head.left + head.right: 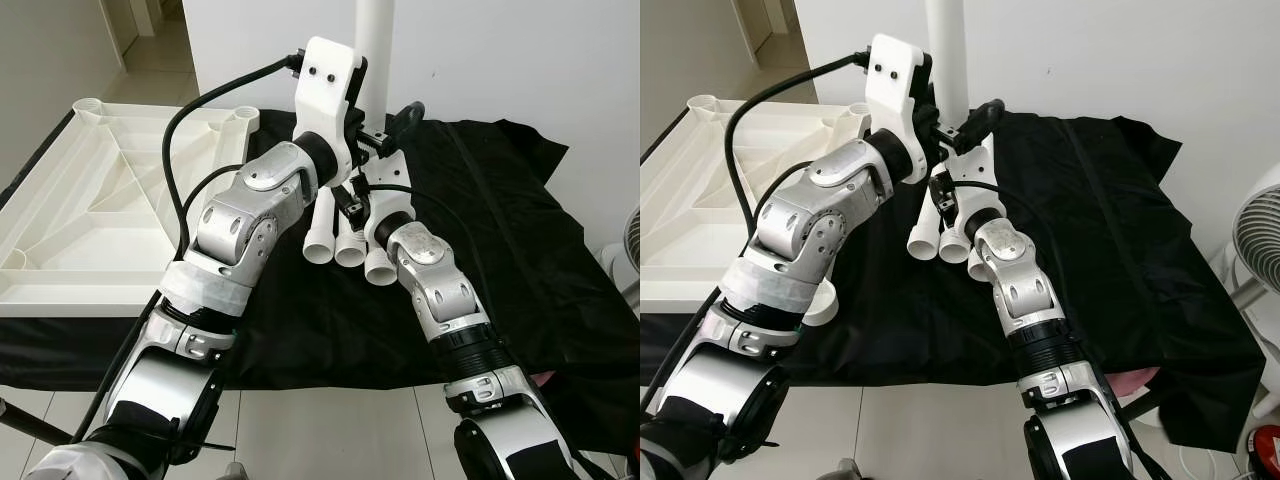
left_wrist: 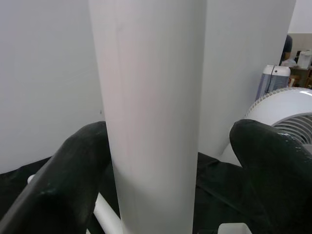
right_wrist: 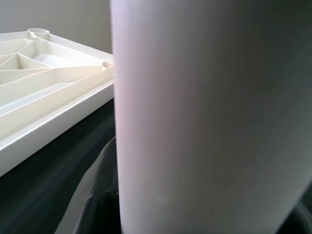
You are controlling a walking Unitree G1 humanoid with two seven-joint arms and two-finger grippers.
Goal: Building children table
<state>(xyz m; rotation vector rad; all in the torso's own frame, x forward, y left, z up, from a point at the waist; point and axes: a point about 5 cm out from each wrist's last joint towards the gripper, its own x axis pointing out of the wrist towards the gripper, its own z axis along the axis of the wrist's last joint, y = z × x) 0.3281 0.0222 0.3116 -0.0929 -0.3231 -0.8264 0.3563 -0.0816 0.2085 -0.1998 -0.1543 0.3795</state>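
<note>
We hold a white leg (image 1: 377,50) upright between both pincers, its long axis vertical and running up out of the head views. Our left pincer (image 2: 161,161) straddles it: one black finger (image 2: 63,175) lies against the tube, the other stands a little off, so it is partly closed around the leg, not clamped tight as far as we can see. Our right pincer (image 1: 385,140) meets the same leg lower down; in its wrist view the tube sits right against the camera with a dark finger beside it, and we cannot tell how far that pincer is closed. Three more legs (image 1: 345,240) lie on the black cloth (image 1: 520,260) just below our wrists, open ends toward us. The tabletop (image 1: 90,220) lies underside up on the desk, well to the left of the held leg, with round sockets (image 1: 88,106) at its corners. We judge the right arm the nearer one to carry the leg across, keeping it upright over a socket.
</note>
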